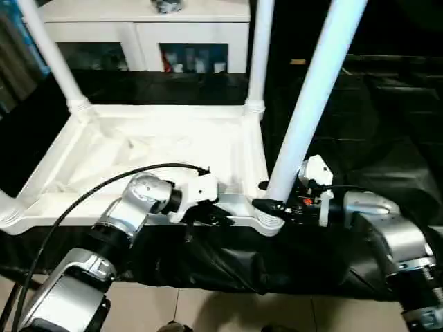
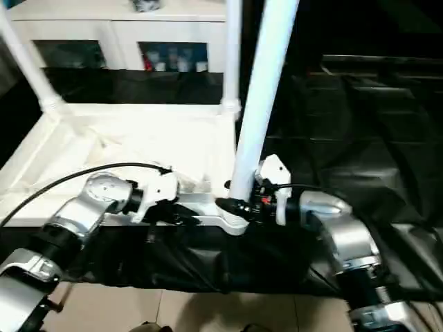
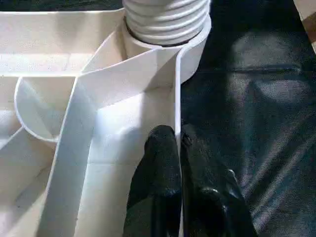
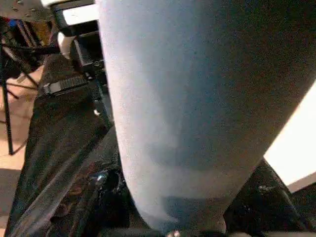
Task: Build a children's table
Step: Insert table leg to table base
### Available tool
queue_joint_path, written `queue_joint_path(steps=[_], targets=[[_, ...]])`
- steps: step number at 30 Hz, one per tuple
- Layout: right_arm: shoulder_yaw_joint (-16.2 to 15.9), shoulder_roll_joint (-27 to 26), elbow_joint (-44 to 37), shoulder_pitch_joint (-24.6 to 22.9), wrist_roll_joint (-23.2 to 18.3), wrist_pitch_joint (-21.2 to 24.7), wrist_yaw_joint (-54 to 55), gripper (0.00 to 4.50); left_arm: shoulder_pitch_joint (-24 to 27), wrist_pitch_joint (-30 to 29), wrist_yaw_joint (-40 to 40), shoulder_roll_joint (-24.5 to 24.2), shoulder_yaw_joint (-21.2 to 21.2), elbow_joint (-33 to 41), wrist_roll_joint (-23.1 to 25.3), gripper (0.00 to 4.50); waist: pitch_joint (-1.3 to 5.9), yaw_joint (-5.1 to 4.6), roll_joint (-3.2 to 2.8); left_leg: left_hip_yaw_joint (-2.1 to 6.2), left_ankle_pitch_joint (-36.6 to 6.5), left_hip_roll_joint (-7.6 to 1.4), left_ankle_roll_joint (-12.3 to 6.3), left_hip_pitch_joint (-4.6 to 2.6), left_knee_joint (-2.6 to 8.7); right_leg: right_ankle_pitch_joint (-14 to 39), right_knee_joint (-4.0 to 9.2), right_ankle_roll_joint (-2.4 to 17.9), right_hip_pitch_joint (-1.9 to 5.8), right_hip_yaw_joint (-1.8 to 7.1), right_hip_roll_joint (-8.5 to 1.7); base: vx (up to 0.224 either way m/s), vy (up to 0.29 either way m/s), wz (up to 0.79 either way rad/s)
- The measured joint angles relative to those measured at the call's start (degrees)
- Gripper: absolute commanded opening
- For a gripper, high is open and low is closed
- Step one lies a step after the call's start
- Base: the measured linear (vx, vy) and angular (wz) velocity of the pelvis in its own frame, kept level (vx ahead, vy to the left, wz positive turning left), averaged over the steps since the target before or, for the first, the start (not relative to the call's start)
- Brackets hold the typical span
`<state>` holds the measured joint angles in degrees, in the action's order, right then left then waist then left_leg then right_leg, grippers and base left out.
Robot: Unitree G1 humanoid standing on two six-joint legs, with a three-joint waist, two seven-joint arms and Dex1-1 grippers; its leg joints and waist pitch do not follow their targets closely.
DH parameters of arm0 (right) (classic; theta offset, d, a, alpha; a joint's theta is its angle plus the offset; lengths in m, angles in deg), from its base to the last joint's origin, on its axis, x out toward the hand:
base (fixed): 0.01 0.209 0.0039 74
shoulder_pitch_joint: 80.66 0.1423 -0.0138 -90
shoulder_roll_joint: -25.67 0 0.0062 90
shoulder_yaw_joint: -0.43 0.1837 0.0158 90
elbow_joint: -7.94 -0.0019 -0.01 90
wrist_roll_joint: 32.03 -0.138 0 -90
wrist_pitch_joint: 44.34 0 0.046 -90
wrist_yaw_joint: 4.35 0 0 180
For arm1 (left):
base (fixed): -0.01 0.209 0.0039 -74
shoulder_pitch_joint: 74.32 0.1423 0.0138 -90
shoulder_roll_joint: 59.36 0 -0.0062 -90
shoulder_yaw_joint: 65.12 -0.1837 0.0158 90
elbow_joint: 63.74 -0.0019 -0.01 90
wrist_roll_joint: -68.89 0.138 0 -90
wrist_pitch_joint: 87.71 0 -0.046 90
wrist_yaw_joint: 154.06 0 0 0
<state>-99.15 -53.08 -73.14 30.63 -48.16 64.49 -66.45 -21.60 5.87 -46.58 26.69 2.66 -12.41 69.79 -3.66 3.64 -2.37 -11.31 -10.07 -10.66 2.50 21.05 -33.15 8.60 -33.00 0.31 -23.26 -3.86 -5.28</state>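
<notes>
Tabletop (image 1: 149,149) is flipped ribbed-side up on a black cloth (image 1: 387,138), which makes sense since the corner sockets have to face up to take the legs. I'll use it as the landmark.

Going left to right: the far-left corner has a leg (image 1: 52,52) standing in it, leaning outward a bit. On the near rim, just left of the near-right corner, the left gripper (image 3: 177,140) is pinched down almost fully closed on the thin rim wall, one finger inside the wall and one outside. My guess is it's pinning the top down so it doesn't slide or twist while the leg goes in. Its black cable (image 1: 104,183) loops over the near part of the top.

At the far-right corner another leg (image 1: 259,48) stands upright in its socket. At the near-right corner the fourth leg (image 1: 311,97) sits with its foot in the socket (image 1: 266,221) but tilts away to the right, so I'd say it isn't seated straight yet. The right gripper (image 1: 273,204) is around its base at about half opening, closed on the tube, probably to steer or turn it home.

Behind the tabletop stands a white cabinet (image 1: 145,31) with glass doors. Nothing really blocks the socket; the two grippers close by are the only things crowding it.
</notes>
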Motion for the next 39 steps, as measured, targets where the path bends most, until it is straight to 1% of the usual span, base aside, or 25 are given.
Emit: queue_joint_path(steps=[3,8,13,14,16,18,22,29,32,34,36,39], targets=[[-0.4,0.6,-1.4,-0.4,0.2,0.6,-0.8,1.95,-0.1,0.0,0.3,0.2,0.0,-0.2,0.1,0.0,0.01,0.02,0.04,-0.01,0.0,0.0,0.0,-0.01,-0.03,0.0,-0.01,0.0,0.0,0.01,0.0,0.0,0.0,0.0],[-1.1,1.1,-2.3,-1.0,0.4,0.1,-0.9,1.95,-0.1,0.0,0.8,0.4,0.5,-0.9,0.2,0.0,0.02,-0.08,0.04,-0.01,0.0,0.0,-0.01,-0.03,-0.18,0.0,-0.04,0.0,0.03,0.04,-0.01,0.0,0.0,0.0],[-1.0,0.9,-3.1,-2.6,1.0,-2.5,0.4,1.95,-0.1,0.0,0.9,0.6,0.7,-1.1,0.4,0.0,0.05,-0.18,0.02,0.0,0.0,0.0,-0.01,-0.02,-0.31,0.1,-0.04,-0.1,0.07,0.08,-0.01,0.0,0.0,0.0],[-0.9,0.5,-2.8,-2.6,1.2,-3.2,1.0,1.95,-0.1,0.0,0.9,0.6,0.8,-1.1,0.4,0.0,0.05,-0.25,0.02,-0.01,0.0,-0.01,-0.01,-0.01,-0.33,0.1,-0.04,-0.1,0.07,0.08,-0.01,0.0,0.0,0.0],[0.2,-1.7,-0.5,-2.3,1.7,-4.8,4.1,1.95,-0.1,0.0,0.9,0.6,0.8,-1.1,0.4,0.0,0.07,-0.36,0.05,-0.01,0.0,-0.01,-0.01,-0.01,-0.37,0.1,-0.06,-0.1,0.07,0.07,-0.01,0.0,0.0,0.0],[0.2,-2.3,1.4,-1.5,2.4,-5.5,5.5,1.95,-0.1,0.0,1.1,0.7,0.9,-1.1,0.5,0.0,0.09,-0.36,0.01,-0.01,0.0,-0.01,-0.01,0.02,-0.39,0.0,-0.06,0.0,0.07,0.08,-0.01,0.0,0.0,0.0],[0.2,-2.8,2.5,-1.2,2.5,-6.7,5.7,1.95,0.0,-0.2,1.1,0.7,1.1,-1.1,0.5,0.0,0.1,-0.58,0.01,0.0,0.0,-0.03,-0.01,0.0,-0.36,0.0,-0.12,0.0,0.06,0.05,-0.01,0.0,0.0,0.0],[0.4,-3.3,2.8,-1.3,2.1,-6.6,5.7,1.95,0.0,-0.2,1.0,0.6,1.3,-1.1,0.5,0.0,0.1,-0.65,0.01,-0.01,0.0,-0.07,-0.01,0.0,-0.39,0.0,-0.14,0.0,0.06,0.02,0.0,0.0,0.0,0.0],[1.0,-3.7,2.8,-1.7,1.3,-6.1,6.0,1.95,0.1,-0.3,0.8,0.7,1.4,-1.1,0.5,0.0,0.14,-0.59,-0.06,0.0,0.0,-0.07,-0.01,-0.01,-0.37,0.0,-0.15,0.0,0.06,0.01,0.0,0.0,0.0,0.0],[2.8,-4.6,2.6,-3.2,-0.3,-5.5,6.6,1.95,0.1,-0.4,0.8,0.9,1.4,-1.1,0.5,0.0,0.19,-0.3,-0.11,0.0,0.0,-0.08,-0.01,-0.01,-0.36,0.0,-0.15,0.0,0.06,0.0,0.0,0.0,0.0,0.0],[5.0,-6.0,2.6,-4.9,-2.6,-5.3,7.4,1.95,0.2,-0.6,0.8,1.1,1.5,-1.1,0.5,0.0,0.29,-0.27,-0.26,-0.01,0.0,-0.07,0.0,0.01,-0.37,0.0,-0.14,0.0,0.06,0.01,0.0,0.0,0.0,0.0],[6.3,-6.9,3.1,-6.1,-4.6,-5.4,8.3,1.95,0.2,-0.6,0.9,1.2,1.5,-1.1,0.5,0.0,0.33,-0.27,-0.33,-0.01,-0.1,-0.07,0.0,0.01,-0.38,0.0,-0.14,0.0,0.05,0.01,0.0,0.0,0.0,0.0]])
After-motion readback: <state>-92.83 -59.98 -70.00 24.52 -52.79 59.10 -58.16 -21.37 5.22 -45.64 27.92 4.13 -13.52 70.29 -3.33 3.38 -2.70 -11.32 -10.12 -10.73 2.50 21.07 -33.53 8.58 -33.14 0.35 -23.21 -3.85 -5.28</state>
